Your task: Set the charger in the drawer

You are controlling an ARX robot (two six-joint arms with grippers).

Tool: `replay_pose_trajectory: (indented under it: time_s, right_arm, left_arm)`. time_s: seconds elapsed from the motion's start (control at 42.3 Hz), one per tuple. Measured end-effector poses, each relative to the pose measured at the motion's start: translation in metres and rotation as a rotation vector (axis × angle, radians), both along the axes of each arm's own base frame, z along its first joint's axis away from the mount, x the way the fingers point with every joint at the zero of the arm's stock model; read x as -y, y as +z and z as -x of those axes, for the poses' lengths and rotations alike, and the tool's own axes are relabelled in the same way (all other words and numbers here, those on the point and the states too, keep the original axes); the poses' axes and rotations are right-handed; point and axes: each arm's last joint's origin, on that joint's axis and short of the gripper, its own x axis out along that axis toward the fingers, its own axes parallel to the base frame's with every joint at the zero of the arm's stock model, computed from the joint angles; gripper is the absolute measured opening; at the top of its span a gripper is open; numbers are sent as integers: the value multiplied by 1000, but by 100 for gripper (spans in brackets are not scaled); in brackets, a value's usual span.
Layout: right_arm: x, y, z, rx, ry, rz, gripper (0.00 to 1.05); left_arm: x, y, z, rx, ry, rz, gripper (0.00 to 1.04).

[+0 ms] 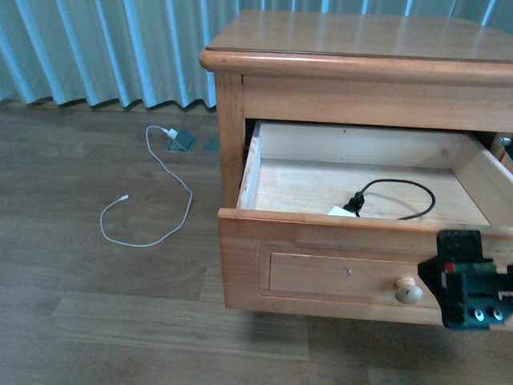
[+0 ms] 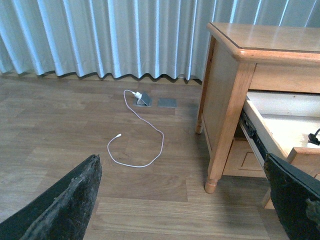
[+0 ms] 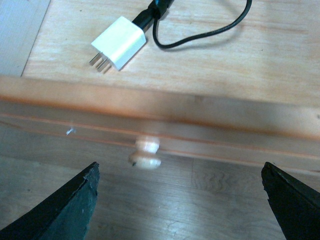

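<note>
The charger (image 3: pixel 119 42) lies flat on the pale floor of the open drawer (image 1: pixel 321 223), close behind its front board. The prongs point toward that board, and its black cable (image 1: pixel 405 187) loops back across the drawer bottom. The right gripper (image 3: pixel 180 167) hangs just outside the drawer front by the round knob (image 3: pixel 145 154), jaws spread wide and empty. The left gripper (image 2: pixel 181 160) is also wide and empty, off to the side of the nightstand (image 2: pixel 235 90), above the floor where a white cable (image 2: pixel 162 142) lies.
</note>
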Motion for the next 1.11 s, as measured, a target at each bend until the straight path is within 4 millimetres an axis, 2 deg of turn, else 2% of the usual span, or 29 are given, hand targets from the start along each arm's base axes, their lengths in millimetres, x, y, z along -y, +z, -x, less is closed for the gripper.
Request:
replay_pose_trajectory:
  time_s: [0.237, 0.449, 0.591, 1.112]
  right_arm:
    - [-6, -11, -31, 12, -41, 36, 96]
    - [-10, -11, -53, 70, -65, 43, 96]
    - [-16, -12, -78, 134, -71, 7, 96]
    - [-30, -15, -147, 275, -163, -49, 96]
  left_arm:
    - [0, 0, 0, 0, 0, 0, 99]
    - [0, 0, 0, 0, 0, 0, 99]
    - [0, 0, 0, 0, 0, 0, 99]
    - [0, 0, 0, 0, 0, 0, 99]
